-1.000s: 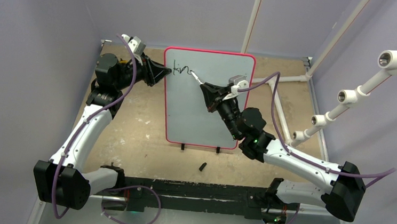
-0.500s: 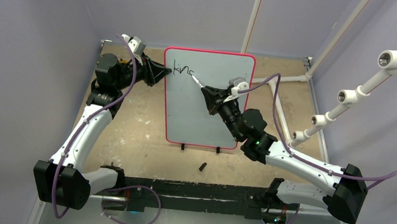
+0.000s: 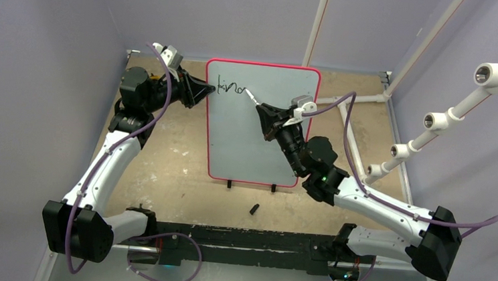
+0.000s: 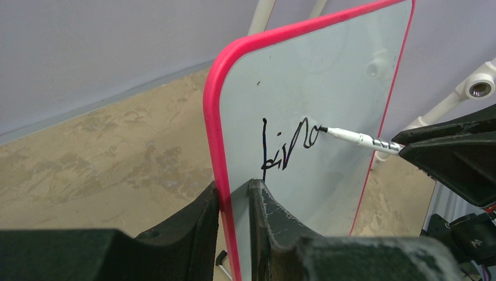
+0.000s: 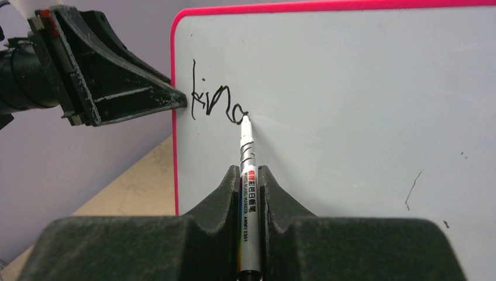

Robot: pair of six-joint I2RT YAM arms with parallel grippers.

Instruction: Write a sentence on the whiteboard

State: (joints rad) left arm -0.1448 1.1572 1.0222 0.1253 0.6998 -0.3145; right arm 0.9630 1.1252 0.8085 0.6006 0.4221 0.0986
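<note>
The whiteboard (image 3: 260, 135) stands upright with a red-pink rim; it also fills the wrist views as the whiteboard (image 4: 327, 88) and the whiteboard (image 5: 362, 99). My left gripper (image 3: 204, 91) is shut on its left edge, the rim pinched between the fingers of the left gripper (image 4: 234, 196). My right gripper (image 3: 264, 114) is shut on a white marker (image 5: 248, 193), the gripper (image 5: 250, 175) clamping its barrel. The marker tip touches the board at the end of the sentence (image 5: 215, 102), black script reading about "kina", also seen as the sentence (image 4: 289, 143) and the sentence (image 3: 230, 87).
A small black marker cap (image 3: 254, 209) lies on the tan tabletop in front of the board's black feet (image 3: 229, 183). White pipe frames (image 3: 450, 106) stand at the right and rear. A short stray black mark (image 5: 413, 190) sits on the board's right part.
The right gripper has carried the marker slightly right and up along the top line, adding a loop after "kin". The left gripper has stayed on the board's edge.
</note>
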